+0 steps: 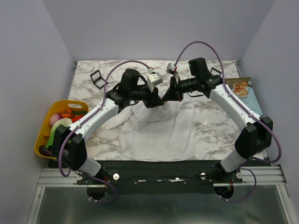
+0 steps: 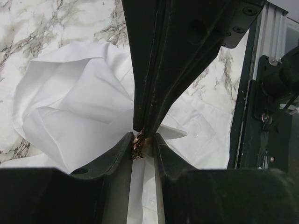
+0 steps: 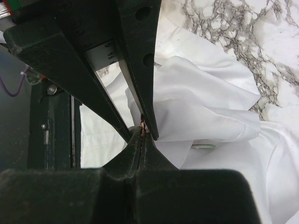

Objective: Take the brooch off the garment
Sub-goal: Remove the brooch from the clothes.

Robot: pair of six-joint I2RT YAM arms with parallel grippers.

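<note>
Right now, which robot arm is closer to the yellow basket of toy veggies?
Left. The left arm bends close beside the yellow basket, its elbow next to the rim; the right arm is far off on the opposite side.

A white marble-patterned table (image 1: 205,133) with grey veins, enclosed on three sides by plain pale lavender walls (image 1: 154,28), a metal rail (image 1: 46,176) along its near edge.
</note>
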